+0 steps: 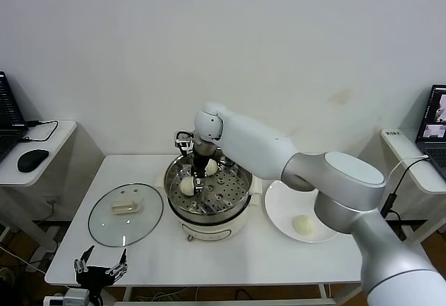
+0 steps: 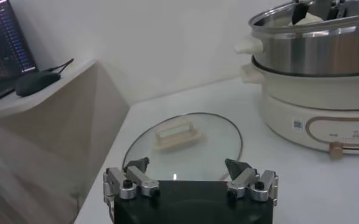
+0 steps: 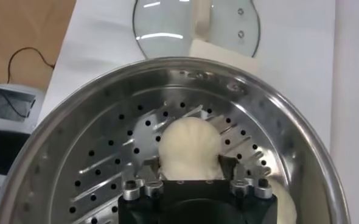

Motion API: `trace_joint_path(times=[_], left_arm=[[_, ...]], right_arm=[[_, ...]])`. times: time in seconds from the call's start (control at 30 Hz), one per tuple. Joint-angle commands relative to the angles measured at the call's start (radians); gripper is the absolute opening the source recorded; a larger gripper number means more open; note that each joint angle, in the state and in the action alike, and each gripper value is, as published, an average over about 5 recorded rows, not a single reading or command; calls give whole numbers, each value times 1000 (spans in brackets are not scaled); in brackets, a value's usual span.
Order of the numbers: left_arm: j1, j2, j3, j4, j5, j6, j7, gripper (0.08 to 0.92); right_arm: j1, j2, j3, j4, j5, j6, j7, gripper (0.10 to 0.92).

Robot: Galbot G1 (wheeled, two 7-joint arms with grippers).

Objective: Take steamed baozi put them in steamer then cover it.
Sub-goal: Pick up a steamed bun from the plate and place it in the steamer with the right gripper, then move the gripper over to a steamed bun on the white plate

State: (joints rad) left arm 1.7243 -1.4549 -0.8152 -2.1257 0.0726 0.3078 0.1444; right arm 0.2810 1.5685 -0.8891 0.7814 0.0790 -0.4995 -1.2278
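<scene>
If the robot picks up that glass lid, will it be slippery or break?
Probably slippery on the glass: the cover looks smooth and shiny, so its cream handle seems the safer spot to grab. Being glass, it could crack if dropped. It lies flat on the table, so it shouldn't roll.

We see a white table (image 1: pixel 237 257) beneath the steamer under the jaws of the right gripper (image 1: pixel 198 177), with a flat white plate (image 1: pixel 279 205) on it to their right. Well left of the left gripper (image 1: pixel 101 268) jaws, a side table (image 1: pixel 59 135) carries a black mouse (image 1: pixel 33 159) and a laptop (image 1: pixel 7 118). Far right stands another laptop (image 1: pixel 435 121).
</scene>
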Motion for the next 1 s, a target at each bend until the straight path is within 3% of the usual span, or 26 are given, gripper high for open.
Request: trace_joint_path(times=[0.03, 0.57, 1.0], left_arm=[[-2, 0, -1, -1, 0, 1, 2, 823], [2, -1, 4, -9, 3, 4, 16, 823], [6, 6, 4, 0, -2, 7, 20, 823]], right_arm=[[28, -37, 16, 42, -3, -4, -19, 813], [224, -593, -30, 514, 92, -4, -106, 823], [59, -882, 10, 652, -6, 51, -121, 823]])
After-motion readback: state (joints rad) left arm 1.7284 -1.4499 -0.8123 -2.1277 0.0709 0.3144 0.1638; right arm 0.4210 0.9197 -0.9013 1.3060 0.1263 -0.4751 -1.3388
